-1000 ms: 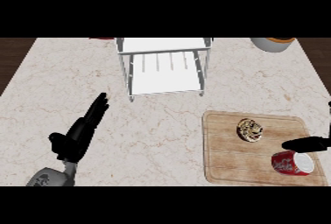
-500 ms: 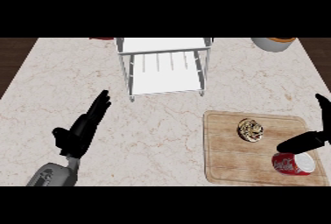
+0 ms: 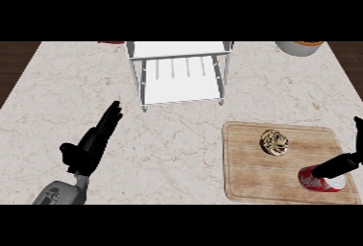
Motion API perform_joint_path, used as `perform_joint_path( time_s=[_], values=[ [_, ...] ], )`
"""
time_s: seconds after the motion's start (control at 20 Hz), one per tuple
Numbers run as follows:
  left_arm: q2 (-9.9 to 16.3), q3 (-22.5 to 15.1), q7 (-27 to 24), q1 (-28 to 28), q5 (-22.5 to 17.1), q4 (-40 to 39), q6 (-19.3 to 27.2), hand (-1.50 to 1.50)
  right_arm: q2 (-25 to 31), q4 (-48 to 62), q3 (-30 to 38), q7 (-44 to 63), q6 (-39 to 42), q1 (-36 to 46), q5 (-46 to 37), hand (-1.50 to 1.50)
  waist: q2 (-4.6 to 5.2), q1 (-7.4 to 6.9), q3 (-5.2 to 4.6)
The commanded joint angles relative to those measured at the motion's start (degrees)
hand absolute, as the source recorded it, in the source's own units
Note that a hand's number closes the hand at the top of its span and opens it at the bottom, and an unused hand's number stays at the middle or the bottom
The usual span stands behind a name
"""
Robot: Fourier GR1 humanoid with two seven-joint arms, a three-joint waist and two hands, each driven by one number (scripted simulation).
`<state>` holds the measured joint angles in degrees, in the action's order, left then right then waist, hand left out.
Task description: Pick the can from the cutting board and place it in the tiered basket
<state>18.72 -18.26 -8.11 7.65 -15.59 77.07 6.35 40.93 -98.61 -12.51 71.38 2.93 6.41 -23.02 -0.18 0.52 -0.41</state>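
Note:
A red can (image 3: 318,181) stands on the near right corner of the wooden cutting board (image 3: 251,168). My right hand (image 3: 339,166) comes in from the right edge with its thumb lying across the can's top. One straight finger (image 3: 358,126) rises along the edge beyond the can. The hand is open and most of it is out of view. The white tiered basket (image 3: 181,91) stands at the back centre, apart from the board. My left hand (image 3: 90,146) rests open at the left, fingers pointing away.
A round golden object (image 3: 274,142) lies on the board behind the can. A grey bowl (image 3: 300,47) sits at the far right corner, and a red item (image 3: 110,42) shows at the far edge left of the basket.
My right hand has come nearer and lower, its thumb now over the can's top. The left hand rose slightly, then stayed. The can has not moved.

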Motion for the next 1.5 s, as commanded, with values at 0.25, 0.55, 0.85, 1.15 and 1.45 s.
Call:
perform_joint_path(
  time_s=[0.25,0.55,0.85,1.15,1.45],
  values=[
    [-0.5,0.0,-1.8,-0.8,1.4,-1.4,-0.8,0.0,-9.0,-0.5,2.5,13.8,2.8,-0.4,-4.9,-1.5,0.09,-0.3,0.15],
    [-0.2,1.1,0.6,0.1,0.3,-0.1,-1.5,0.0,-13.0,0.9,3.9,13.9,2.7,-4.0,-11.0,-1.5,0.1,-0.22,0.21],
    [-2.2,0.2,1.6,0.8,2.1,0.5,0.1,0.0,-16.0,-2.7,7.4,13.9,6.3,-7.2,-12.4,-1.5,0.05,0.08,0.27],
    [-2.3,1.6,-1.6,-0.9,2.1,-1.7,-1.9,0.0,-20.4,-1.6,6.7,11.6,4.6,-10.0,-16.7,-1.5,0.2,-0.33,0.34],
    [-2.2,3.0,-0.2,-0.8,2.1,-1.1,-2.9,0.0,-24.2,-2.3,8.2,10.9,5.6,-9.9,-19.6,-1.5,0.17,-0.49,0.35]
  ],
)
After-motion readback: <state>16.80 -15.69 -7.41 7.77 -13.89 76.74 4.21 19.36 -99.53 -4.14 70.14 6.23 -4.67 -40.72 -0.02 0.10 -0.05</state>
